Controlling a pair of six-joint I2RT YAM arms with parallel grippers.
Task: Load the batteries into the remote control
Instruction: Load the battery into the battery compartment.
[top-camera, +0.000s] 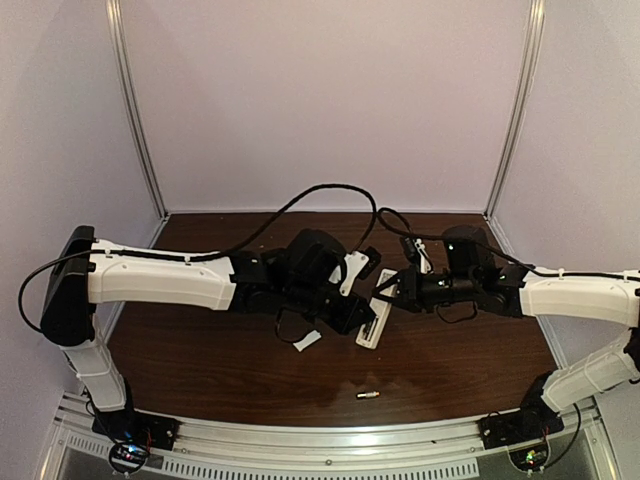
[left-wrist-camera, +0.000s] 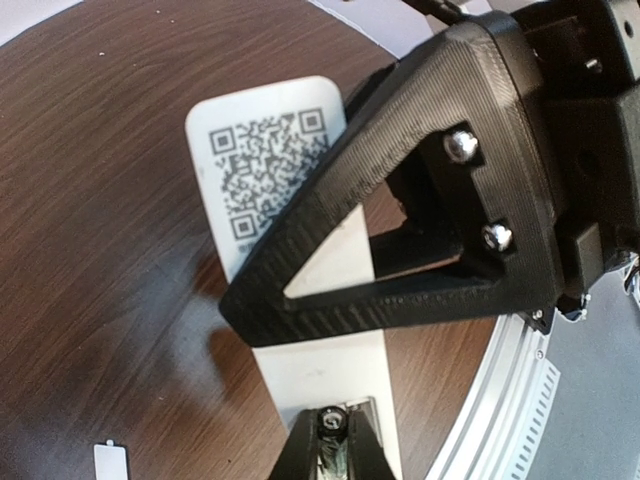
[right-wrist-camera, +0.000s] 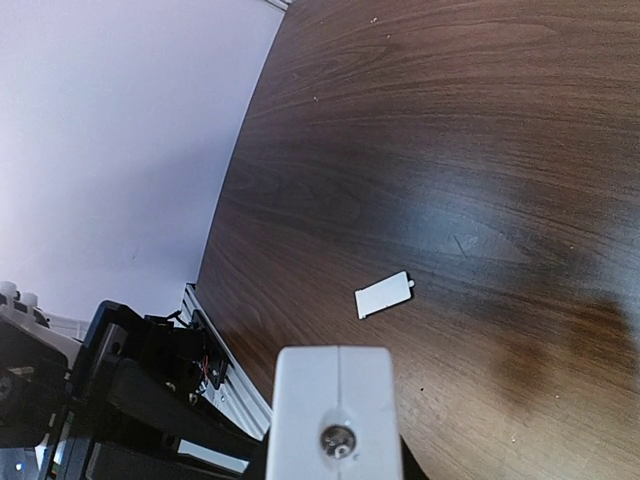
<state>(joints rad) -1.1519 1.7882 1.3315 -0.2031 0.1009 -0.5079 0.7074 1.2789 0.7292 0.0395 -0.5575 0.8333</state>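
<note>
White and slim, the remote control (top-camera: 372, 325) is held up over the middle of the dark wooden table (top-camera: 200, 330), between the two arms, which reach in from either side. In the left wrist view its upturned face carries a QR-code label (left-wrist-camera: 270, 170), and a grey recess (left-wrist-camera: 358, 405) is open in it at the bottom of the picture.

The left gripper (left-wrist-camera: 333, 440) sits right over that recess. Its black fingers (left-wrist-camera: 300, 455) are closed on the gripped battery (left-wrist-camera: 328, 422), whose shiny round end shows between them, directly above the open recess. Whether this battery already touches the recess cannot be told.

The right gripper (top-camera: 392, 292) meets the remote control at its far end. One broad triangular finger (left-wrist-camera: 400, 180) lies across the white body just below the label, its tip at the remote's long edge. This gripper pinches the remote.

A second battery (top-camera: 369, 395) lies alone on the wood nearer the arm bases, well apart from both grippers. A small flat white cover piece (right-wrist-camera: 383, 294) rests on the table below the remote, off to its left side, touching nothing
</note>
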